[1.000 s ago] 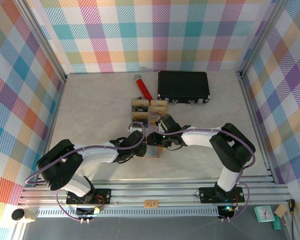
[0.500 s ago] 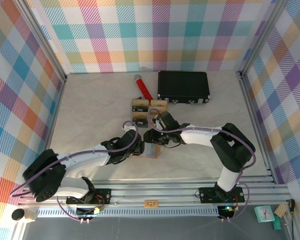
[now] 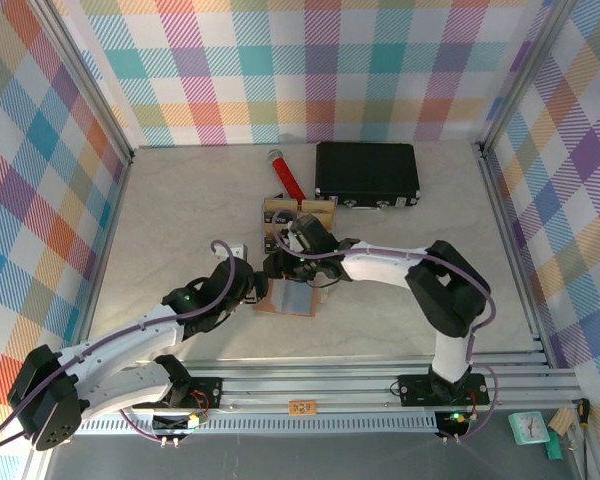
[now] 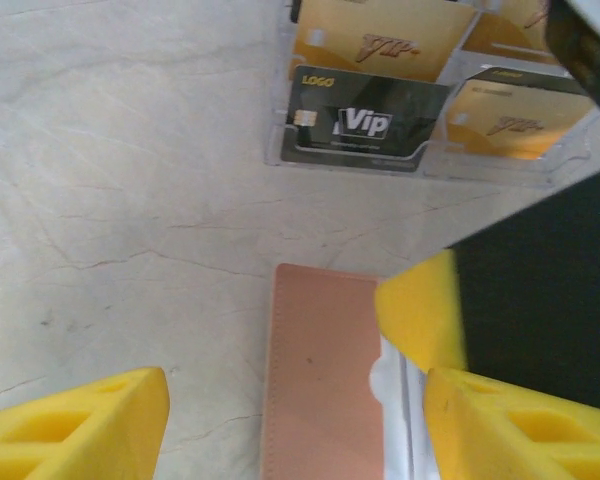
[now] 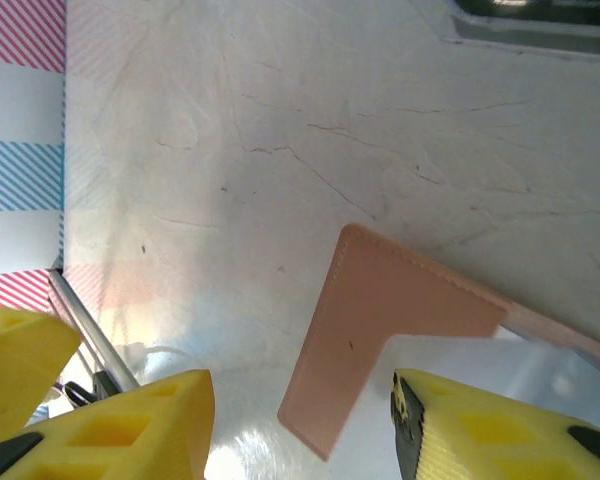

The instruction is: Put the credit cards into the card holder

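My left gripper (image 4: pixel 295 405) stands wide and empty over the card holder (image 4: pixel 320 370). It lies flat on the table, near the tray (image 4: pixel 420 168) of credit cards (image 4: pixel 365 122). My right gripper (image 5: pixel 302 410), jaws half apart and holding nothing, hovers above the holder without touching it. Its finger hides the pocket from me.

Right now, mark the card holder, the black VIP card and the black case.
card holder (image 4: pixel 320 380), left wrist view, brown cover.
black VIP card (image 4: pixel 365 122), left wrist view, card face.
black case (image 3: pixel 367 172), top view, lid centre.
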Robot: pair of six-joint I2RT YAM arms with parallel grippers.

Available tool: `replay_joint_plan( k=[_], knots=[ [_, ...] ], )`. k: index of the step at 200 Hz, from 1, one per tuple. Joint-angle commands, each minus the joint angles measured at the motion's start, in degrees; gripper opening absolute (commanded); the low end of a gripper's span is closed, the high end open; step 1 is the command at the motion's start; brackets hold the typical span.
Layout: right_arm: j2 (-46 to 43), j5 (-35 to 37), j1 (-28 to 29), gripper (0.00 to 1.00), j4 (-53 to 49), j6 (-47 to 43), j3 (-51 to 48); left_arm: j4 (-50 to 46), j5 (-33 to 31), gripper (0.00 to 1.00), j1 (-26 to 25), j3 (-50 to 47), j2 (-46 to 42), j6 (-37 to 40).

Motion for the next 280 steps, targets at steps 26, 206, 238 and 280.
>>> replay_joint_plan(
  k=[26,206,238,280],
  knots=[
    [6.6,-0.48,1.5,0.51,-1.21,0.55,4.54,-1.23,0.48,0.68,0.22,-0.93,-0.81,0.05],
    [-22.07,15.17,-4.57,0.52,-17.75,-12.24,-10.27,6.49,3.47,0.75,0.22,0.44,14.31,-2.61],
    [-23.22,22.75,-7.22,0.61,-27.01,-21.6,-2.49,4.01,1.97,0.91,2.39,2.49,14.27,-4.04],
    [-17.0,29.82,-7.65,0.81,-28.83,-35.31,6.06,1.96,6.24,1.0,9.66,6.27,14.06,-4.36]
  ],
)
